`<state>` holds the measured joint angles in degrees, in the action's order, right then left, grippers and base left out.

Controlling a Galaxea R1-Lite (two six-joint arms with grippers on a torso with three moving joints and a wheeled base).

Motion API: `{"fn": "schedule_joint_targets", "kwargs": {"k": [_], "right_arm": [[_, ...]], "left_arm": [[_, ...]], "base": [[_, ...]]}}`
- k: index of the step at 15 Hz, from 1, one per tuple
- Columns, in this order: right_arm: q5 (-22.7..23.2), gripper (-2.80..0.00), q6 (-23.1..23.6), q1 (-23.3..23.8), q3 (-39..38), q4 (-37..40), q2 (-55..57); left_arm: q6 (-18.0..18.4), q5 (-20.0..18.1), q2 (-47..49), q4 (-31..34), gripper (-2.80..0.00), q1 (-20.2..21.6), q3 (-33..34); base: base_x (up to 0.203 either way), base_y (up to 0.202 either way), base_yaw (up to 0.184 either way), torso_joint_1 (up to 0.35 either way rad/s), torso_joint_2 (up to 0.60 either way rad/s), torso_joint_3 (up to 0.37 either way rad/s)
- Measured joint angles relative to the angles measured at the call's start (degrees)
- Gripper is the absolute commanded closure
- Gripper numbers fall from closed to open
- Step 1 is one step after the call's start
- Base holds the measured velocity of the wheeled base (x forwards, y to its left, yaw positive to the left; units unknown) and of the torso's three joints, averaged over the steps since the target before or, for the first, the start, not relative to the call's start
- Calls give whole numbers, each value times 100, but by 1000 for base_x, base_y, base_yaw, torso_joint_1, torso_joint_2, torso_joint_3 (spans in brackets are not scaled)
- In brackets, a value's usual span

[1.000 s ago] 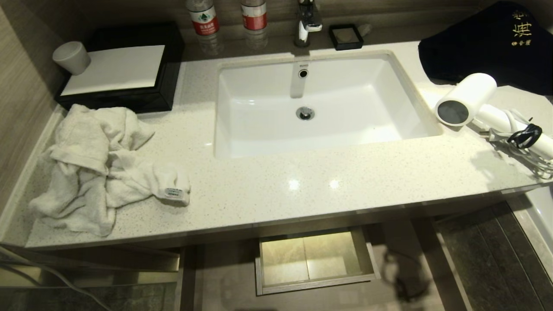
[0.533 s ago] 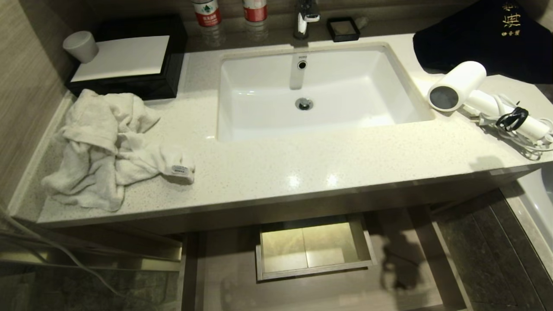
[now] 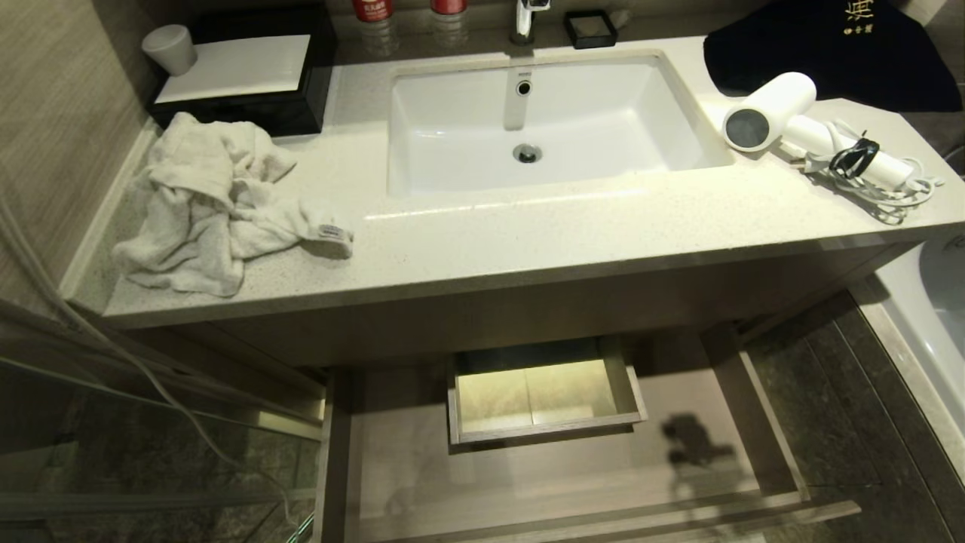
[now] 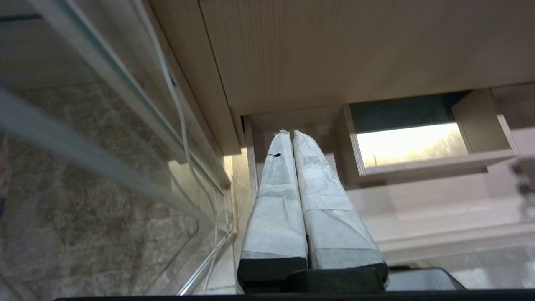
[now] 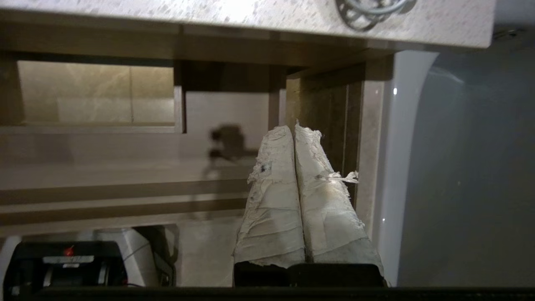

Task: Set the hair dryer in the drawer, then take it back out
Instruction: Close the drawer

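The white hair dryer lies on the counter's right end, its grey round end facing the sink. Its cord is bundled with a black tie beside the handle. Below the counter the wide wood-grain drawer stands pulled out, with nothing on its floor around the boxed cut-out. Neither gripper shows in the head view. My left gripper is shut and empty, low at the drawer's left side. My right gripper is shut and empty in front of the drawer's right end, below the cord lying on the counter.
A crumpled white towel lies left of the sink. A black box, a cup and a dark cloth sit at the back. A white bathtub borders the right, a glass panel the left.
The whole head picture has shifted: the counter has slid up and away and more of the open drawer shows, so the camera moved. The hair dryer and drawer have stayed in place.
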<state>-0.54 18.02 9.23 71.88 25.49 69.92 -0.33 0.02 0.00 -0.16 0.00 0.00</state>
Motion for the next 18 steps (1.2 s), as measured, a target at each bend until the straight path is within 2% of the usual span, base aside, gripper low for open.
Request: {"fn": "schedule_joint_targets", "kwargs": {"k": [4,7,14,18], "right_arm": [[455,0,-78,112,-57,154,-62],[480,0,-234,118,-192,270,-124],[485,0,-234,123,-304,206,-153],[482,0,-229,122,-340,219,-157]], "left_arm": [[1,0,0,0,0,0,0],[0,2,0,0,0,0,-1],[0,0,0,2,0,0,0],[-1,5,0,0,0,0,0]], "base": [[0,0,0,-289,59,-239],[0,0,0,-272,15,-261],[0,0,0,-236,-47,-286],[0,0,0,-61,-27,-82]]}}
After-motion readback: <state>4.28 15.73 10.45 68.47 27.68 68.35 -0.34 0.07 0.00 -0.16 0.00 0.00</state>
